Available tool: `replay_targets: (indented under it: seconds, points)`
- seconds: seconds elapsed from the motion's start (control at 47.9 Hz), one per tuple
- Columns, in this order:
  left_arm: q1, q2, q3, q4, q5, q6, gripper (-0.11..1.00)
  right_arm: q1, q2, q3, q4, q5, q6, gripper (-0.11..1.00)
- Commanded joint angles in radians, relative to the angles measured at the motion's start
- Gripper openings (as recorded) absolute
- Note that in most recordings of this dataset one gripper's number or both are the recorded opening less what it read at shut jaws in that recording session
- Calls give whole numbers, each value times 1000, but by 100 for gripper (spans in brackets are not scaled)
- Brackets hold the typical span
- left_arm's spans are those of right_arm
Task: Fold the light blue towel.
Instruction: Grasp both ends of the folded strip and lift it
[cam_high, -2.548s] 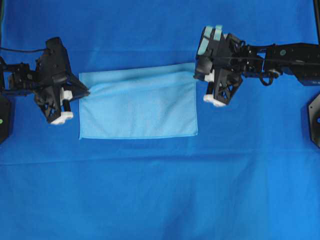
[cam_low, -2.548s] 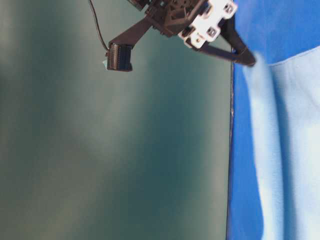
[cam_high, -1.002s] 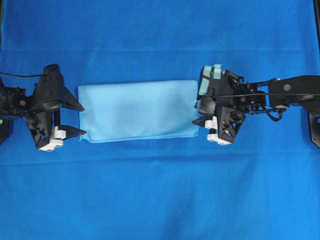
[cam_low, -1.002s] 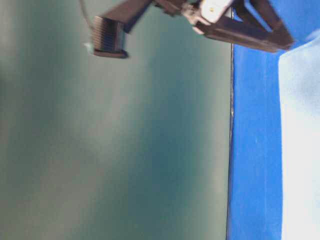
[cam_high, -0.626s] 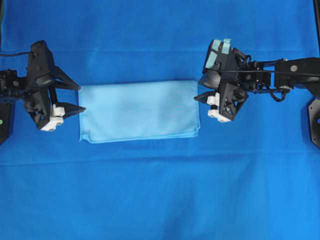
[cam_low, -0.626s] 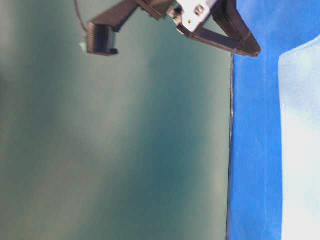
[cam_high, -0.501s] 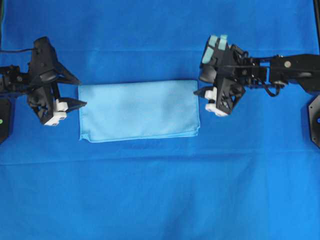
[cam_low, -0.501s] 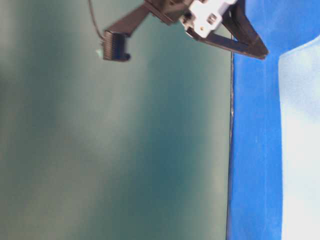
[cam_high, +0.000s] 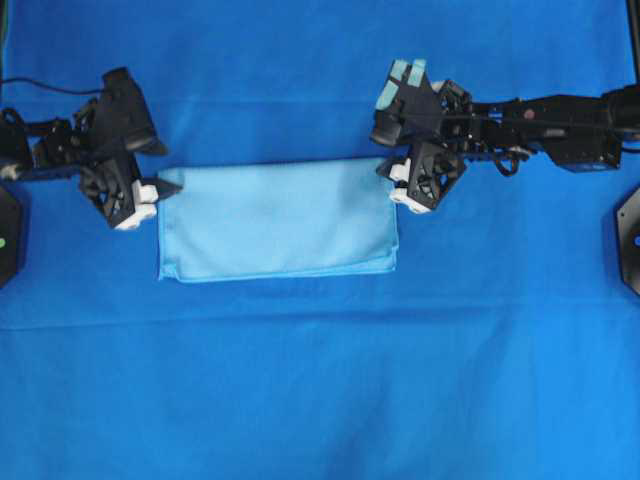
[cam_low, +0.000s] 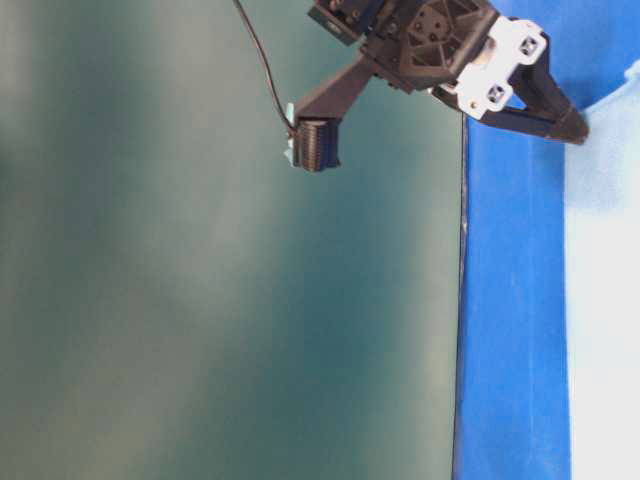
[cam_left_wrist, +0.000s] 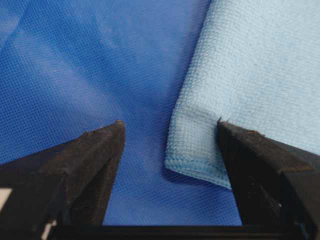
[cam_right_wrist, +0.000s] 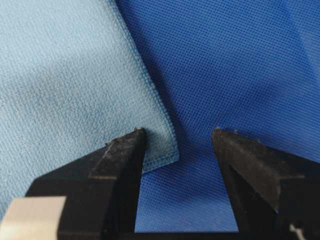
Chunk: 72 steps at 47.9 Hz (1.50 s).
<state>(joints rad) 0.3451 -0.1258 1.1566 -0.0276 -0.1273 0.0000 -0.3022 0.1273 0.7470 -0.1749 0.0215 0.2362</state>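
The light blue towel (cam_high: 275, 220) lies flat as a wide folded rectangle in the middle of the overhead view. My left gripper (cam_high: 168, 172) stands open at its far left corner. In the left wrist view that gripper (cam_left_wrist: 170, 131) straddles the hemmed corner of the towel (cam_left_wrist: 260, 65), with one finger over the cloth and nothing pinched. At the far right corner my right gripper (cam_high: 392, 180) is open as well. In the right wrist view the right gripper (cam_right_wrist: 177, 134) frames the towel (cam_right_wrist: 65, 75) corner, with its left finger over the cloth.
A darker royal-blue cloth (cam_high: 320, 380) covers the whole surface. Black arm mounts sit at the left edge (cam_high: 5, 235) and the right edge (cam_high: 630, 235). The table-level view shows the right gripper (cam_low: 560, 118), its cable (cam_low: 262, 60) and the surface's edge (cam_low: 464, 300).
Both grippers have come down over the towel's far corners. The left jaws have narrowed slightly. The towel's far edge has been folded over.
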Motion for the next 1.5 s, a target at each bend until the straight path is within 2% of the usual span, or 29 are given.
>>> replay_targets:
  seconds: [0.0, 0.146, 0.271, 0.355, 0.439, 0.48, 0.564, 0.814, 0.919, 1.232, 1.483]
  points:
    - [18, 5, -14, 0, -8, 2, 67, 2, -5, -17, -2, -15, -2, 58]
    - [28, 11, -11, 0, 0, 2, 64, 12, -5, -17, -2, -15, -2, 58]
    - [23, 12, -9, 0, 23, -5, 51, 37, -5, -14, -2, -17, -2, 52]
    - [12, 14, -12, 0, 41, -8, 35, 58, -6, -9, -2, -12, -3, 38]
    - [-9, 17, -15, 0, 48, -8, 20, 74, -5, -6, -2, -11, -5, 13]
    - [-17, 20, -18, 0, 49, -8, 12, 77, -5, -6, -2, -11, -6, 4]
    - [-29, 21, -20, 0, 51, -9, 3, 77, -5, -6, -2, -11, -6, 2]
    - [-34, 9, -26, 0, 80, -14, 2, 74, -11, -9, -2, -6, -5, 2]
    - [-38, -35, -49, 0, 132, -17, 2, 69, -40, -8, -2, 20, -5, 2]
    - [-74, -247, -144, 0, 334, -14, 2, 67, -239, -9, -2, 176, -8, 2]
    - [-129, -388, -195, 0, 430, -20, 2, 77, -413, -8, -5, 331, -8, 2]
